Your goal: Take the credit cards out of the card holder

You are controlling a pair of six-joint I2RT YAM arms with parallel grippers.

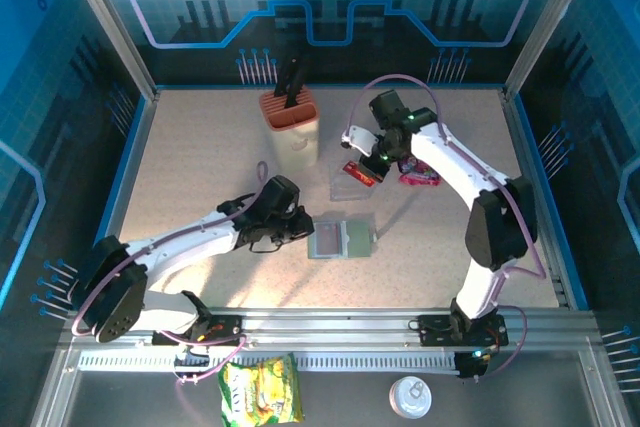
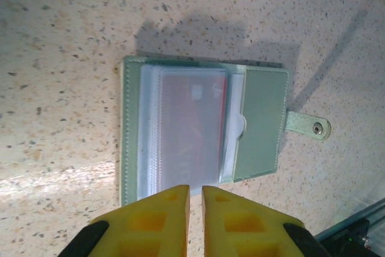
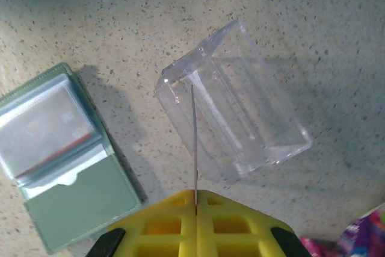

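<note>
open and flat on the table (image 1: 200,167), near its middle and just right of the left fingers (image 1: 296,228): the card holder (image 1: 341,240), grey-green, with a snap strap (image 2: 310,126) out to one side. inside it, under cloudy plastic sleeves (image 2: 150,130), a sleeved credit card (image 2: 195,124), red, lying flat, not yet out. in the left wrist view, left fingers almost together, only a thin slit between the yellow pads (image 2: 240,206), nothing gripped, tips over the holder's edge by the sleeves; impossible to tell whether touching it or just above. farther back and to the right, the right fingers (image 1: 367,160) pressed together on a held credit card (image 1: 360,173), red from above, a thin dark line edge-on in the right wrist view, clamped by one end and well clear of the holder. directly below that card, a clear plastic stand (image 1: 352,190), just beyond the card holder and apart from it; card's far end at the stand's upper rim, contact not clear. beside the stand to the right, a purple snack packet (image 1: 420,173). toward the back of the table, a pale tub (image 1: 292,132) with a brown-red top and dark handles sticking up. off the table, in front of the arm bases, a yellow-green packet (image 1: 261,392) and a small white round lid (image 1: 410,398).
</note>
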